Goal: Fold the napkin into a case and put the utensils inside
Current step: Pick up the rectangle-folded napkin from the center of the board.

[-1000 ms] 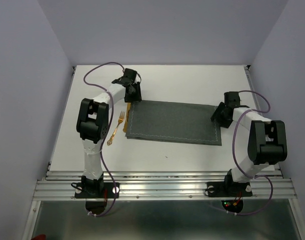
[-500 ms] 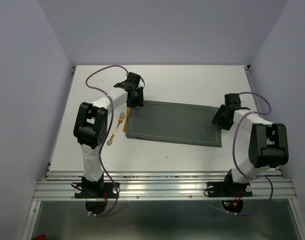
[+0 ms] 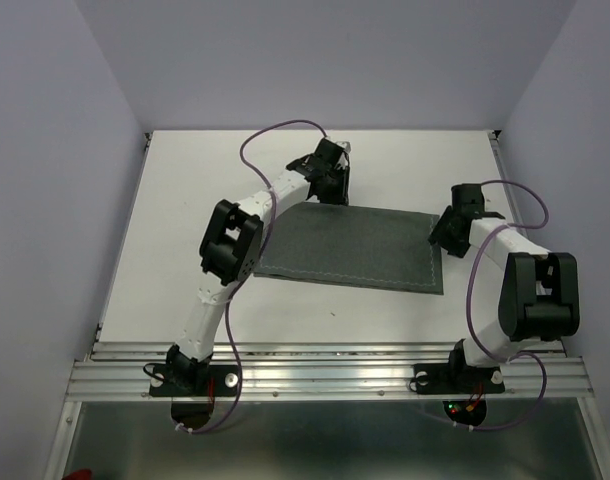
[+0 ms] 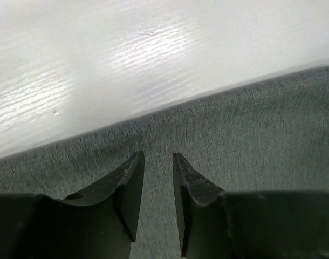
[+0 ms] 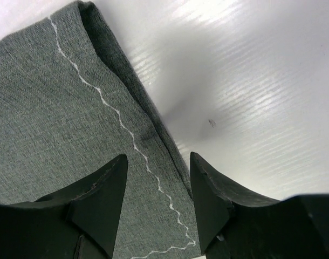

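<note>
A dark grey cloth napkin [image 3: 350, 248] with a pale stitched hem line [image 3: 345, 275] is spread flat as a wide rectangle on the white table [image 3: 405, 160], near the middle of the surface and slightly skewed to the table edges.

The left arm is stretched diagonally across the napkin's left end, and the left gripper [image 3: 330, 190] is placed at the cloth's far long edge, near that edge's middle. In the left wrist view the left gripper [image 4: 158, 156] is seen with its two dark fingers [image 4: 127, 189] set only a narrow gap apart. Nothing is caught between them. They are poised over the napkin [image 4: 251, 129] just inside its edge, with the bare table [image 4: 127, 54] beyond. Whether the tips touch the cloth cannot be told.

The right gripper [image 3: 443, 235] is held at the napkin's right short edge, toward the far corner. In the right wrist view the right gripper [image 5: 158, 157] is shown clearly parted, and no grip is made. Its fingers [image 5: 100, 194] are placed astride the cloth's border, so that the zigzag stitching [image 5: 118, 116] and the thick hem of the napkin [image 5: 46, 108] are framed between them, one finger over cloth and the other over the table [image 5: 251, 81].
</note>
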Controlling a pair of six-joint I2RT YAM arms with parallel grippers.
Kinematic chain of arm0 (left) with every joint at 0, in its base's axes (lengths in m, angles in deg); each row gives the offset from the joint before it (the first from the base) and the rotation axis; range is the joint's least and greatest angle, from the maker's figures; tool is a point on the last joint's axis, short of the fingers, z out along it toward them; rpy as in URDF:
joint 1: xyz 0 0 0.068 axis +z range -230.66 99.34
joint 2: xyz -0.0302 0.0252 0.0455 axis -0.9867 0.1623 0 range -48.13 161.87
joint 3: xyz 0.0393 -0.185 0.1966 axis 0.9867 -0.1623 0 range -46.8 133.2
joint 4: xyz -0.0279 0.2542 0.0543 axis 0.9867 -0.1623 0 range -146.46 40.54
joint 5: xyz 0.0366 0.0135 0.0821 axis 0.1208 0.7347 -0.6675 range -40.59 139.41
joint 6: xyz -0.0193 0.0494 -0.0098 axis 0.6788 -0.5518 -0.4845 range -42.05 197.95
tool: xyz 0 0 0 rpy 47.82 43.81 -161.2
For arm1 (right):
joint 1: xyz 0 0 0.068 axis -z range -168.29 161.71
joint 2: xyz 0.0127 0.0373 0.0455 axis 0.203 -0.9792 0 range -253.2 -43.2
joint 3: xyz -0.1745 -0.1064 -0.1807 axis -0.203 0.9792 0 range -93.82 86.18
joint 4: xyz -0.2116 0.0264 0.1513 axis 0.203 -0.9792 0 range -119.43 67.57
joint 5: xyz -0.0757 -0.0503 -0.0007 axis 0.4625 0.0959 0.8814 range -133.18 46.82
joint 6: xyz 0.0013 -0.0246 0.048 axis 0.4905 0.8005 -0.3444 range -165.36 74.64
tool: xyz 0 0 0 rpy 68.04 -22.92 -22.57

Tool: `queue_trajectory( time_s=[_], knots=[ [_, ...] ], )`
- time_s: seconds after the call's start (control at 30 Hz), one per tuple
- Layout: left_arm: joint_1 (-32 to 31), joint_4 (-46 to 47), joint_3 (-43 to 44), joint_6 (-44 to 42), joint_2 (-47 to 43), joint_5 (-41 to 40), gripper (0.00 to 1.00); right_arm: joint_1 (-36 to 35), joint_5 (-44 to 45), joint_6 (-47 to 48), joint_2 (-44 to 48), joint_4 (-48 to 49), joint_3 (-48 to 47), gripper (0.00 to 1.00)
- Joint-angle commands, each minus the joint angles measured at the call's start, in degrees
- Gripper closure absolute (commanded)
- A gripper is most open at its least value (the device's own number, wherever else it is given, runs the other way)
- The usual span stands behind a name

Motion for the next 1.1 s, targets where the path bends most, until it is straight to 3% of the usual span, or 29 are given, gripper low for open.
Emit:
queue_trajectory(
  time_s=[0.0, 0.3, 0.53, 0.63, 0.87, 1.07],
  knots=[
    [0.6, -0.5, 6.6, 1.2, 3.0, 3.5, 0.61, 0.5, 1.3, 0.8, -1.2, 0.0, -3.3, 0.45],
    [0.2, -0.4, 9.6, 0.7, 8.5, 4.9, 0.62, 0.5, 1.2, 0.5, -3.5, 0.5, -2.2, 0.45],
    [0.2, 0.6, 6.3, 0.9, 7.0, 3.9, 0.62, 1.0, 1.0, 1.5, -6.1, 1.4, -2.5, 0.47],
    [0.2, 0.4, 5.4, 0.5, 5.2, 3.3, 0.62, 1.0, 0.1, 1.5, -7.5, 2.2, -2.8, 0.54],
    [0.3, 0.5, 1.9, -0.2, -3.5, 2.4, 0.6, 1.0, -0.9, 2.0, -7.2, 3.5, -2.5, 0.97],
    [2.7, 0.2, -6.5, -2.0, -11.8, -2.4, 0.58, 1.0, -0.4, 2.1, -3.2, 2.7, -2.5, 0.99]
  ],
)
